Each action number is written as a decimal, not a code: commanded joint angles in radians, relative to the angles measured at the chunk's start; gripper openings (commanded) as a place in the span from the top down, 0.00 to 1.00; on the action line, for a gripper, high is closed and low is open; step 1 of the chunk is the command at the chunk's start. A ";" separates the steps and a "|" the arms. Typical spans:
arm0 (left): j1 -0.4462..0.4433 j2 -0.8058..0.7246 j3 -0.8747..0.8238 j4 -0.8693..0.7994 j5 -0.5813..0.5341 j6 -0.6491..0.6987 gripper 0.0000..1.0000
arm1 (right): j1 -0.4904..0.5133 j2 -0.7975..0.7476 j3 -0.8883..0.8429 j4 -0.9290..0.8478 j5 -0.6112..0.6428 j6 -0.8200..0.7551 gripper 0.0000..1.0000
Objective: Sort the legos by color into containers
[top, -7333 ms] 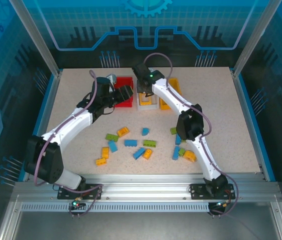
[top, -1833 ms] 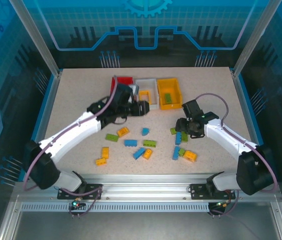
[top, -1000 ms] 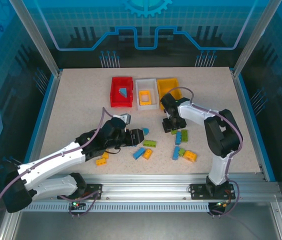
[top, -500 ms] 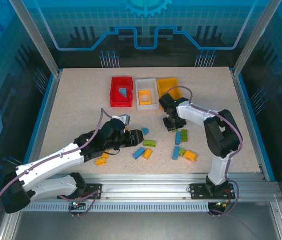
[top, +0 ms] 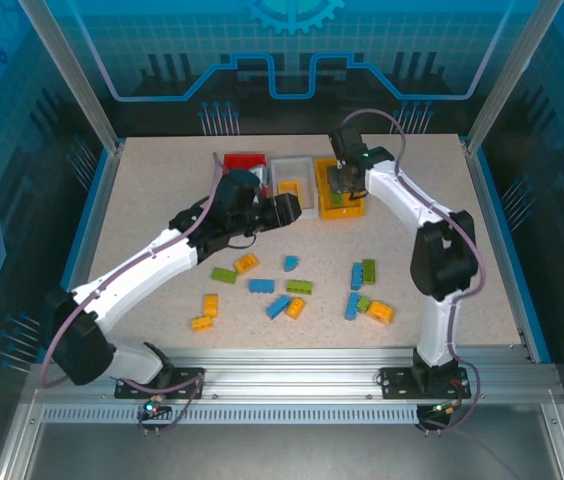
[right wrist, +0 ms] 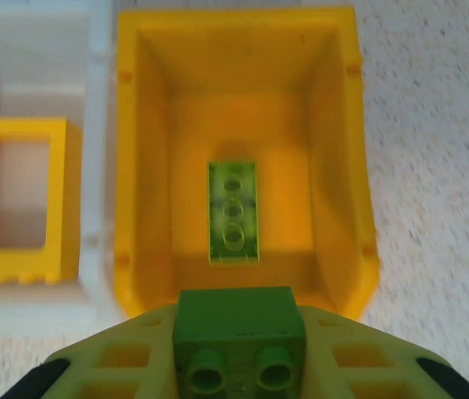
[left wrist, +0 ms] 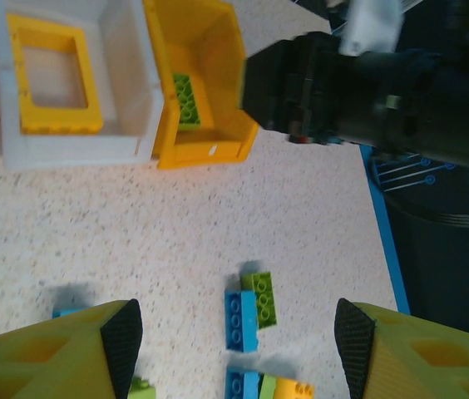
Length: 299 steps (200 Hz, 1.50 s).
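My right gripper (right wrist: 239,353) (top: 339,188) is shut on a dark green lego (right wrist: 239,320), held over the near end of the yellow-orange bin (right wrist: 139,150) (top: 352,209). A lime green lego (right wrist: 234,212) lies on that bin's floor. The white bin (right wrist: 97,100) (top: 292,165) beside it holds a yellow frame-shaped lego (right wrist: 18,195) (left wrist: 50,79). My left gripper (top: 285,210) (left wrist: 239,349) is open and empty, just in front of the white bin. The red bin (top: 252,158) is partly hidden behind my left arm.
Several loose legos lie on the near table: a blue one (left wrist: 241,320) beside a green one (left wrist: 261,298), a green one (top: 224,274), an orange one (top: 246,263), a blue one (top: 260,286), an orange one (top: 380,312). The right arm (left wrist: 343,91) hangs over the yellow-orange bin (left wrist: 209,50).
My right gripper has lifted the green lego off the table and carried it back over the yellow-orange bin. My left gripper has moved from the loose legos up towards the bins, still open.
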 commanded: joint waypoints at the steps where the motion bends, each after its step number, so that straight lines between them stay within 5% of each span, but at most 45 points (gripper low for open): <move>1: 0.011 0.038 0.060 0.002 0.053 0.049 0.34 | -0.024 0.118 0.151 -0.091 0.046 0.016 0.69; 40: 0.011 0.051 0.040 0.027 0.070 0.034 0.34 | -0.028 0.278 0.348 -0.237 0.142 0.046 0.69; 108: 0.012 0.029 0.017 0.033 0.072 0.028 0.34 | -0.006 0.379 0.396 -0.288 0.219 0.055 0.65; 145: 0.011 0.019 0.019 0.019 0.063 0.035 0.34 | 0.023 0.362 0.404 -0.279 0.238 0.042 0.46; 209: 0.012 0.007 -0.005 -0.054 -0.021 0.018 0.35 | 0.088 0.224 0.463 -0.297 0.224 0.069 0.52; 266: 0.013 -0.059 -0.123 -0.156 -0.070 -0.021 0.37 | 0.095 -0.115 0.109 -0.160 0.226 0.086 0.53; 299: 0.047 -0.134 -0.185 -0.320 -0.112 -0.085 0.39 | 0.144 -0.445 -0.317 0.129 -0.006 -0.004 0.52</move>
